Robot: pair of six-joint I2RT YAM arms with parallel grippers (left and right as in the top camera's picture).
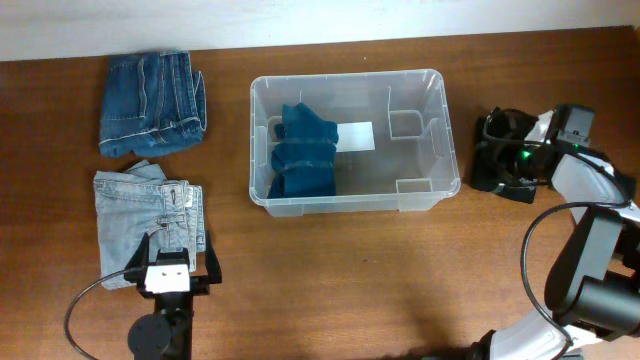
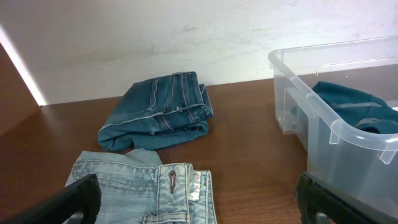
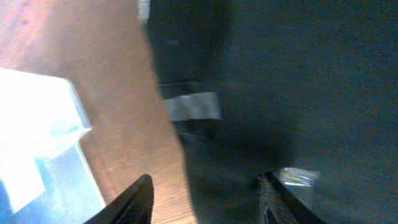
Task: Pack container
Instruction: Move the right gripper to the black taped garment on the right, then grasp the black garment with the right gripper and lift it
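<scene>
Container [image 1: 350,204], clear plastic with rounded corners, sits mouth up on the table [image 1: 400,280] toward the far edge, its long axis parallel to that edge. A white label [image 1: 355,136] shows through its floor, and folded dark jeans [image 1: 303,150] fill its left end. The left gripper [image 1: 172,248] hangs spread wide and empty above pale jeans [image 1: 150,205] near the front left corner. The right gripper [image 3: 204,196], by the right edge, stands part-open, gripping nothing.
</scene>
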